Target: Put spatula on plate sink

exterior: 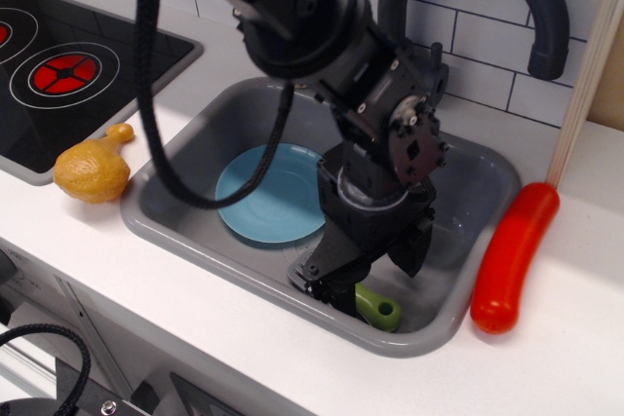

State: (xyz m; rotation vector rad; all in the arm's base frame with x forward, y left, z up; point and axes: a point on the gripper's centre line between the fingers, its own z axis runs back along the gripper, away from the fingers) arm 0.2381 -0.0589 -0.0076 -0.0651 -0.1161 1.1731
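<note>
— Gripper [336, 284] state?
— Down in the sink [185, 168], right over the spatula [378, 308]; jaws open, not gripping.
— Spatula?
— Front of sink floor, the green handle and part of the grey head show. Plate [268, 192] just left of it, bare.

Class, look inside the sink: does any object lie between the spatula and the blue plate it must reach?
Nothing visible does. The spatula lies near the sink front wall; only bare basin floor separates it from the plate.
</note>
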